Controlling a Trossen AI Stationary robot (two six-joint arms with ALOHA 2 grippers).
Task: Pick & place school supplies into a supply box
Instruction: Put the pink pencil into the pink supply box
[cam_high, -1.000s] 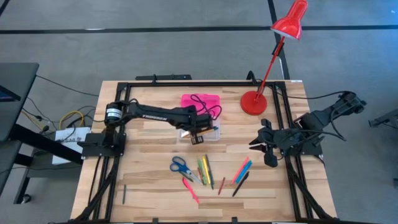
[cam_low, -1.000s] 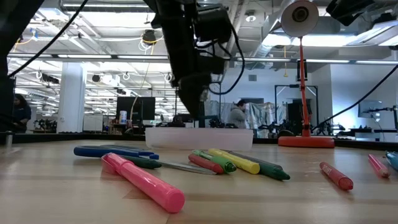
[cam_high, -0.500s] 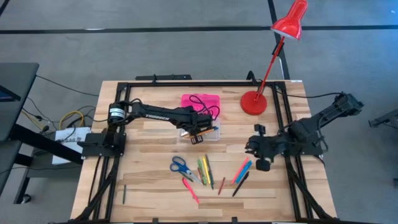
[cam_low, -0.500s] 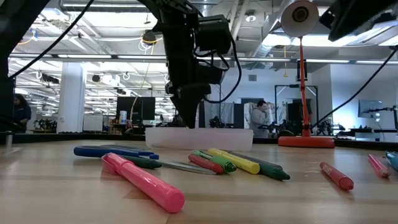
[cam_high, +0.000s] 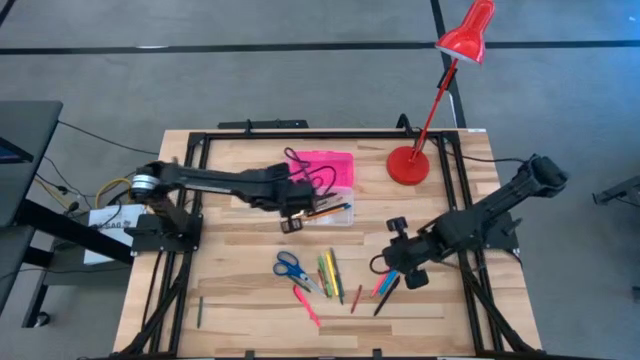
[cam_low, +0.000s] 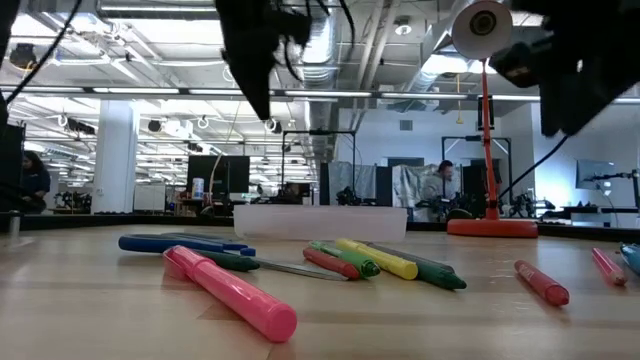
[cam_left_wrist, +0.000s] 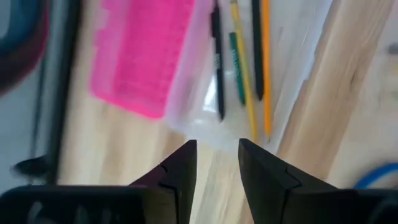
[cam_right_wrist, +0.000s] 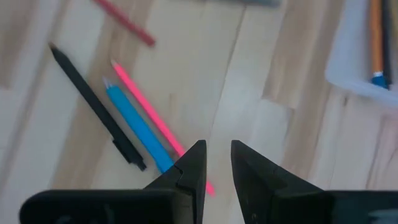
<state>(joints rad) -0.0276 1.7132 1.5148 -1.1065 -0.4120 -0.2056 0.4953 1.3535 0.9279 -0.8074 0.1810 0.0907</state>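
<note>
The supply box has a clear base (cam_high: 328, 212) with a pink lid (cam_high: 325, 168) open on its far side. In the left wrist view the base (cam_left_wrist: 292, 68) holds black, green, yellow and orange pens. My left gripper (cam_high: 289, 224) hovers open and empty just off the base's left end (cam_left_wrist: 217, 158). My right gripper (cam_high: 384, 264) hovers open and empty (cam_right_wrist: 217, 158) over a blue pen (cam_right_wrist: 138, 129), a pink pencil (cam_right_wrist: 155, 118) and a black pen (cam_right_wrist: 93, 106). Blue-handled scissors (cam_high: 290, 265), green and yellow pens (cam_high: 330, 272) and a pink marker (cam_high: 307, 305) lie flat near the front.
A red desk lamp stands with its base (cam_high: 408, 165) at the far right. A red pencil (cam_high: 356, 298) lies by the black pen (cam_high: 387, 295). A dark pencil (cam_high: 199, 310) lies alone at the near left. Black frame rails run along the table's edges.
My left gripper has risen from over the box and drawn back toward the table's left edge. My right gripper has gone toward the table's left and near edges and now stands over the blue, pink and black pens.
</note>
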